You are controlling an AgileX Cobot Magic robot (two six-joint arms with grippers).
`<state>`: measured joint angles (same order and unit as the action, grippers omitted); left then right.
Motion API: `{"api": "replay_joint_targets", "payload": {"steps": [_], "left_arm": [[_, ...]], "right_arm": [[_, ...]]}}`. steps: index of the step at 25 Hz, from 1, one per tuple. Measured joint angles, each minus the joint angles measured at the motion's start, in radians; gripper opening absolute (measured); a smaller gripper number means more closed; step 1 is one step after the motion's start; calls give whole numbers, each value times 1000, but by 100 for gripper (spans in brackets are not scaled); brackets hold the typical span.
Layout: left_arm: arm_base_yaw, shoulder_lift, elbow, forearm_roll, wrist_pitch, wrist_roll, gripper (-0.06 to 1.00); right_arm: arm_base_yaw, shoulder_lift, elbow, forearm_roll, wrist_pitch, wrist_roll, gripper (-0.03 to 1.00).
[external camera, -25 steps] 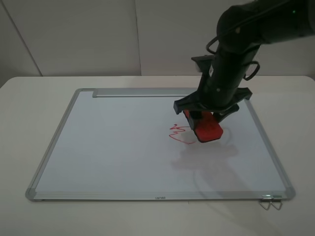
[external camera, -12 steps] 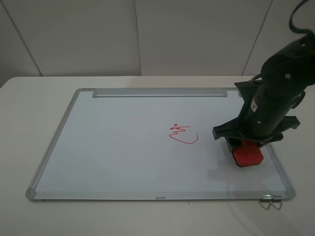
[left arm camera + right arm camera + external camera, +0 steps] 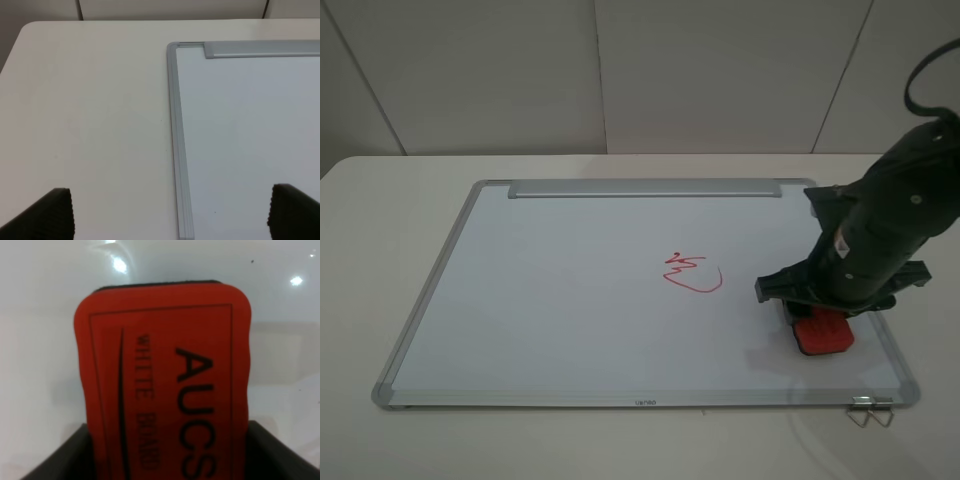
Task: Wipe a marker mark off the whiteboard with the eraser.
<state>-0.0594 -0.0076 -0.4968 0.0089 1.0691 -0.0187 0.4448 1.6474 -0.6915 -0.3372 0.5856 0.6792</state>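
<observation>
One whiteboard [image 3: 540,290] lies on one counter [image 3: 380,200]. One red eraser [image 3: 823,333] shows, and one red mark [image 3: 692,273] on the board. Two claws appear: right claw [image 3: 820,318], left claw [image 3: 170,212]. Near the board's front corner, perhaps one wire clip [image 3: 871,413].

A bare lab or test bench, suggested by a plain white table [image 3: 380,200], blank pale wall panels [image 3: 720,70] set behind it, a black robot arm [image 3: 890,230] mounted over a lone whiteboard [image 3: 550,290], no household furnishings seen.
</observation>
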Motion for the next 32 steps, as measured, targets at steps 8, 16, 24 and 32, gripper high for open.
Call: {"api": "replay_joint_targets", "payload": {"steps": [8, 16, 24, 32], "left_arm": [[0, 0, 0, 0, 0, 0, 77], [0, 0, 0, 0, 0, 0, 77], [0, 0, 0, 0, 0, 0, 77], [0, 0, 0, 0, 0, 0, 77]], "right_arm": [[0, 31, 1, 19, -1, 2, 50], [0, 31, 1, 20, 6, 2, 58], [0, -95, 2, 20, 19, -21, 66], [-111, -491, 2, 77, 186, -206, 71]]}}
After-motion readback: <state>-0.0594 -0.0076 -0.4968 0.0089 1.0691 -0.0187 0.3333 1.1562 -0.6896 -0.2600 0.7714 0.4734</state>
